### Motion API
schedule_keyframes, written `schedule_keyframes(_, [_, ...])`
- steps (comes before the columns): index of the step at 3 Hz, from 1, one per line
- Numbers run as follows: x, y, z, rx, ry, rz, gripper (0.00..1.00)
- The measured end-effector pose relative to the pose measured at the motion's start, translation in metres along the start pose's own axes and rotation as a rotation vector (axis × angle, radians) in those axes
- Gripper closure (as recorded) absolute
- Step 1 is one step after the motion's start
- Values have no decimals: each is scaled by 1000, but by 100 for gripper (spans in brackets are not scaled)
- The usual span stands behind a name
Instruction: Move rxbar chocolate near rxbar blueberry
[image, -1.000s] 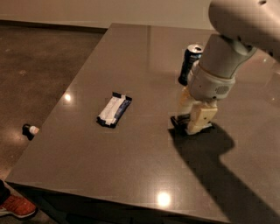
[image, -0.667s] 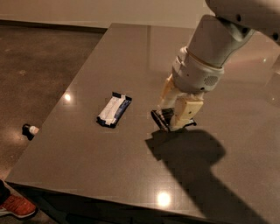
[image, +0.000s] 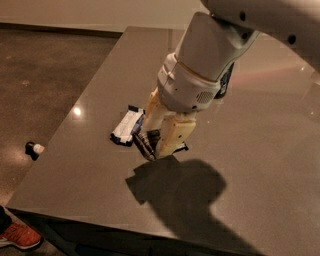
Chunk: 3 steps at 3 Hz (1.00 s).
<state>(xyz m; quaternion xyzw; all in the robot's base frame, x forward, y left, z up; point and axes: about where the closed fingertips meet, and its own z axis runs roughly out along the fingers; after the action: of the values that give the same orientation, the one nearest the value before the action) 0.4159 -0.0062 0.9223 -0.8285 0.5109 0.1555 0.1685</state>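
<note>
The rxbar blueberry, a dark blue bar with a white centre panel, lies flat on the dark table at centre left. My gripper hangs just to its right, shut on the rxbar chocolate, a black-wrapped bar held on edge between the cream fingers. The black bar's lower end hangs clear above the table top, close to the blue bar's right side. The arm's white wrist covers the space behind.
A dark blue drink can is mostly hidden behind the arm. The table's left edge runs close to the blue bar. A small black-and-white object lies on the floor at left, and a red shoe shows at bottom left.
My gripper has carried the black bar leftward across the table, from beside the can to right next to the blue-and-white bar. The blue bar has not moved.
</note>
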Motion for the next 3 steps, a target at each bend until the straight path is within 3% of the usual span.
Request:
schedule_keyframes(2, [-1,-42,30,66,14,79,100])
schedule_keyframes(3, [7,-64,38,104,33,137,81])
